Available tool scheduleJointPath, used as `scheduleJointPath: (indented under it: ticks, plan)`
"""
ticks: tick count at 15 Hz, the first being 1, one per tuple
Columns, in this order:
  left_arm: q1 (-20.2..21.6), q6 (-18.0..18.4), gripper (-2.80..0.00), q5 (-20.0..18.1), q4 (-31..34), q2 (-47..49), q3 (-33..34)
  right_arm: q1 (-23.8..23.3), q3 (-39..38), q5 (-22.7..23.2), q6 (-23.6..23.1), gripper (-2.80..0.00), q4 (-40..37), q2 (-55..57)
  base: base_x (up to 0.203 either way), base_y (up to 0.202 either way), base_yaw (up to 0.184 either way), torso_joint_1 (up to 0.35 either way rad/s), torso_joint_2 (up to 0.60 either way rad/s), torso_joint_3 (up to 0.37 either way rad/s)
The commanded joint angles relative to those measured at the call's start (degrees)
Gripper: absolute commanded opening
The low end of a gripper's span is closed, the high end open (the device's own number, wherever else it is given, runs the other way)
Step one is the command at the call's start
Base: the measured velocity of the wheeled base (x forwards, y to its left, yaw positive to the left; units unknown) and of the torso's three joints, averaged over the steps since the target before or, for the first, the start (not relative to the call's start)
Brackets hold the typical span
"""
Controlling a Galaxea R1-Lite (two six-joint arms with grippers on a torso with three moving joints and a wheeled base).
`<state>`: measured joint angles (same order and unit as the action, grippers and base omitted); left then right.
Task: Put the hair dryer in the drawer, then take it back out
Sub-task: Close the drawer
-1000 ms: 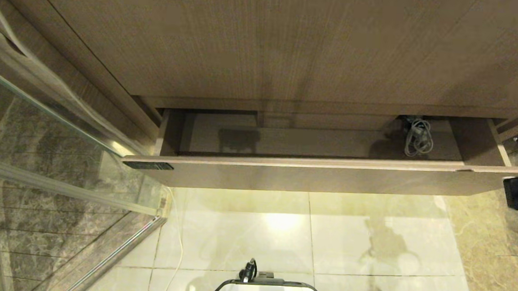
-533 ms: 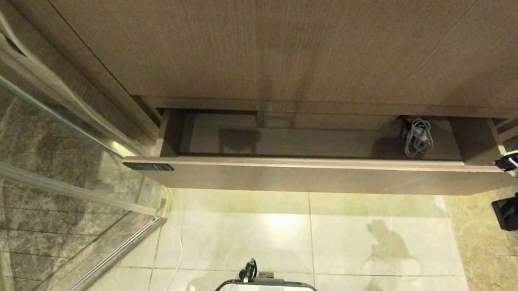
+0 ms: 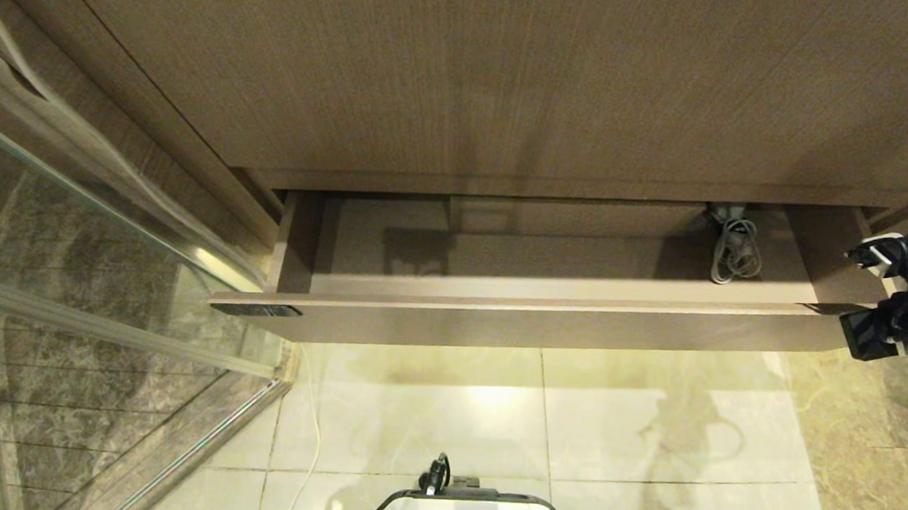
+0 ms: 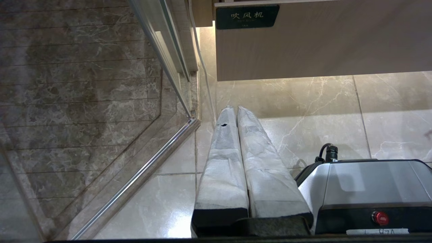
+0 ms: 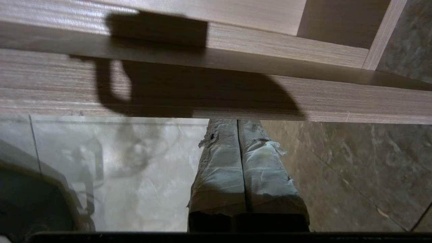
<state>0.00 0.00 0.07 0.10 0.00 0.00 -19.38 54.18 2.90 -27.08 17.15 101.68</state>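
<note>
White-wrapped fingers [image 5: 219,158] of the right gripper [image 5: 238,126] press together on nothing, tips just below the front panel of the drawer [image 3: 544,327] at its right end. The pulled-out wood-grain drawer carries a dark label [image 4: 247,16] reading "吹风机" on its left front corner. Inside, in the right rear part, lies the hair dryer [image 3: 734,244] with bundled cord, long axis running front to back; which way its barrel points cannot be told. The left gripper [image 4: 237,109] hangs clenched above pale floor tiles [image 3: 609,430].
</note>
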Motion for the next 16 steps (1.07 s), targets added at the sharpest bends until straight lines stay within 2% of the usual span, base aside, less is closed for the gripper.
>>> scheduleJointPath:
  ticks: [1, 2, 4, 6, 8, 10, 12, 16]
  plan:
    - [0.0, 0.0, -2.80, 0.0, 0.0, -0.1, 0.0, 0.0, 1.0, 4.3, 0.6, -2.80, 8.0, 0.5, 0.000, 0.000, 0.000, 0.000, 0.00, 0.000]
    - [0.0, 0.0, -2.80, 0.0, 0.0, -0.1, 0.0, 0.1, 1.5, 6.8, 1.1, -2.80, 13.0, 1.0, 0.000, 0.000, 0.000, 0.000, 0.00, 0.000]
    - [0.0, 0.0, -2.80, 0.0, 0.0, 0.0, 0.0, 0.4, 3.8, 7.8, 1.3, -2.80, 18.0, 2.9, 0.000, 0.000, 0.000, 0.000, 0.00, 0.000]
    - [0.0, 0.0, -2.80, 0.0, 0.0, 0.0, 0.1, 0.2, 3.9, 7.9, 0.9, -2.80, 16.6, 2.3, 0.000, 0.000, 0.000, 0.000, 0.00, 0.000]
    - [0.0, 0.0, -2.80, 0.0, 0.0, -0.1, 0.0, -0.3, 2.6, 8.1, 0.8, -2.80, 12.0, 0.0, 0.000, 0.000, 0.000, 0.000, 0.00, 0.000]
    - [0.0, 0.0, -2.80, 0.0, 0.0, 0.0, 0.0, -0.7, 0.5, 8.0, 0.2, -2.80, 2.3, -3.2, 0.000, 0.000, 0.000, 0.000, 0.00, 0.000]
    - [0.0, 0.0, -2.80, 0.0, 0.0, -0.1, 0.1, -0.6, -0.8, 7.7, 0.0, -2.80, -4.0, -5.5, 0.000, 0.000, 0.000, 0.000, 0.00, 0.000]
    - [0.0, 0.0, -2.80, 0.0, 0.0, 0.0, 0.1, 1.1, -3.2, 8.1, -1.4, -2.80, -8.2, -10.2, 0.000, 0.000, 0.000, 0.000, 0.00, 0.000]
